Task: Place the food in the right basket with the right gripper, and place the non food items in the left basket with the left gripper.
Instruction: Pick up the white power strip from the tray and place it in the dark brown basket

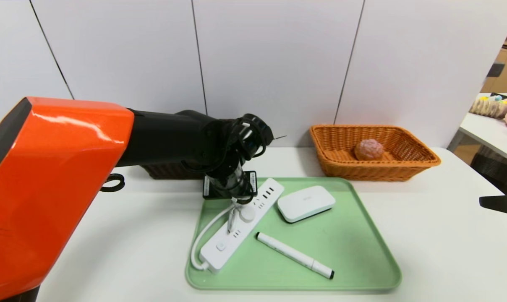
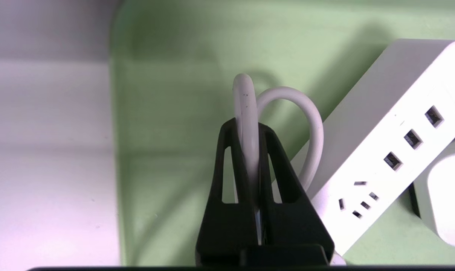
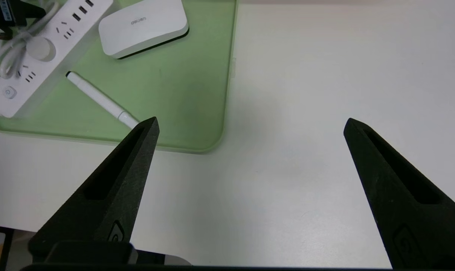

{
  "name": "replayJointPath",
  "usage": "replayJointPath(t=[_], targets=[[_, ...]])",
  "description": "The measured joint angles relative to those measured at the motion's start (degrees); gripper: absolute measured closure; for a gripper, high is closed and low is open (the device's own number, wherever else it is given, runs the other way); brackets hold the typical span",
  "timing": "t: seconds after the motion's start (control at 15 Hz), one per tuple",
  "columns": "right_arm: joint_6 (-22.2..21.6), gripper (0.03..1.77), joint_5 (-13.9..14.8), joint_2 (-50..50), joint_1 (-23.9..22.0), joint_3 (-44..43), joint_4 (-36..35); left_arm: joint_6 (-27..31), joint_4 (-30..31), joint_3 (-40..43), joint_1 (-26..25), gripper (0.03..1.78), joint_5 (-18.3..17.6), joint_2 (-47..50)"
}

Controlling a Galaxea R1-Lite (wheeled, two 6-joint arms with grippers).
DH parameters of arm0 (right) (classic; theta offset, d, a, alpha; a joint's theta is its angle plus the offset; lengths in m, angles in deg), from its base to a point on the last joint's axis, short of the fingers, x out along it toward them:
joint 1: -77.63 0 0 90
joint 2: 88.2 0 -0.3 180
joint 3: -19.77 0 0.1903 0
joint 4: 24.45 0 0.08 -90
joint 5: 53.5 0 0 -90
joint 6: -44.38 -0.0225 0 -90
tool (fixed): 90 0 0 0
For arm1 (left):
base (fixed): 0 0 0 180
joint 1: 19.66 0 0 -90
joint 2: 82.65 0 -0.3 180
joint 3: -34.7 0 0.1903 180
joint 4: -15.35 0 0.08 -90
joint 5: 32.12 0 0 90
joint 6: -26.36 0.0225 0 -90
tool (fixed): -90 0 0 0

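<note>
The left arm mostly hides the left basket (image 1: 173, 171). The left pincer (image 2: 258, 128) is closed on the cable of the power strip (image 1: 241, 235), on the green tray (image 1: 346, 251). The right pincer (image 3: 252, 120), wide open and empty, is above the white table (image 1: 425, 235), near right.

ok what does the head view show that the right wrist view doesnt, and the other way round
Only the head view shows the orange wicker basket with a brown round food item in it.

Only the right wrist view shows both fingers of the right gripper, open over the table.

Both show the power strip, white deli box, marker, green tray and left gripper.
</note>
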State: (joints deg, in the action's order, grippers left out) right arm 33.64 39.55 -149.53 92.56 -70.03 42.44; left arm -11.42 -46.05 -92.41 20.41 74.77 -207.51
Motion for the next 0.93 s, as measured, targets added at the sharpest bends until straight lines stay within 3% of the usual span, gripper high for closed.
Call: replayJointPath(t=[0.4, 0.93], targets=[[-0.3, 0.11, 0.0, 0.1, 0.0, 0.8, 0.0, -0.1, -2.9, -2.8, 3.3, 1.71, -0.1, 0.5], [-0.2, 0.1, 0.1, 1.1, 0.0, 1.2, 0.0, 0.0, -4.7, -5.2, 3.8, 1.71, -0.1, 1.9]])
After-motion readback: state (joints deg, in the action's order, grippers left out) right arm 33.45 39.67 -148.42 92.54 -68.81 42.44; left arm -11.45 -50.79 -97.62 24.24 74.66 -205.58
